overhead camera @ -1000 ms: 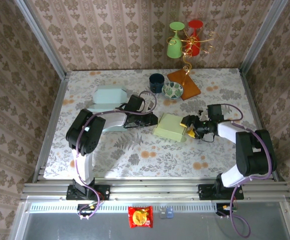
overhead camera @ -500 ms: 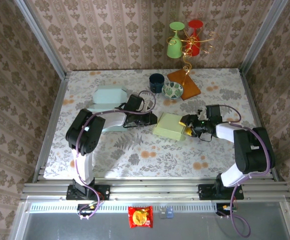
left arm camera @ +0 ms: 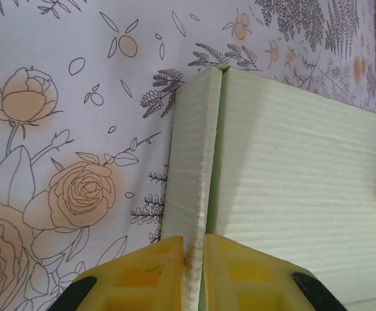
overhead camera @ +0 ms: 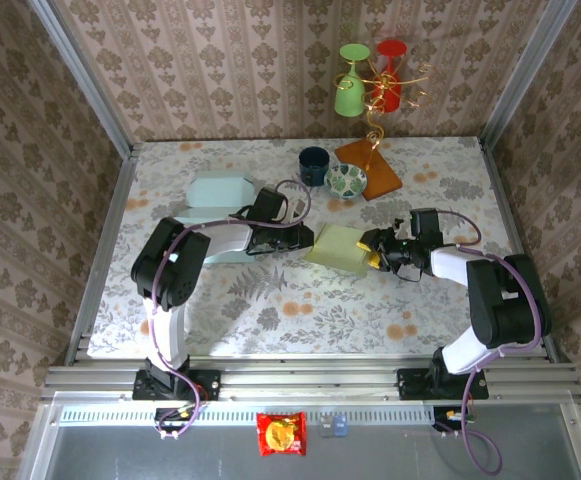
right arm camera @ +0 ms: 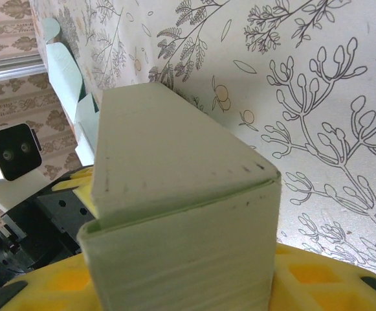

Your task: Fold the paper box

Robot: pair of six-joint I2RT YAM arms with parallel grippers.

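The pale green paper box [overhead camera: 336, 247] lies mid-table between my two grippers. My left gripper [overhead camera: 307, 240] is at its left edge. In the left wrist view its yellow fingers [left arm camera: 150, 267] are shut on a thin upright flap of the box [left arm camera: 291, 162], pinching the flap's white cut edge. My right gripper [overhead camera: 373, 250] is at the box's right end. In the right wrist view the box [right arm camera: 175, 194] sits in my right gripper [right arm camera: 188, 277], its end wall spanning the gap and touching both fingers. A top panel overlaps the end wall with a thin open seam.
A light blue paper box [overhead camera: 220, 190] lies behind the left arm. A dark blue cup [overhead camera: 314, 165], a patterned bowl [overhead camera: 346, 180] and a brown mat [overhead camera: 382, 172] with a wire stand holding a green glass [overhead camera: 350, 92] and a red glass [overhead camera: 391, 88] stand at the back. A snack packet [overhead camera: 281, 434] lies below the front rail.
My right gripper's jaws have narrowed onto the box's right end and pushed slightly left. The box has shifted a little toward the back. The left gripper has kept its pinch.
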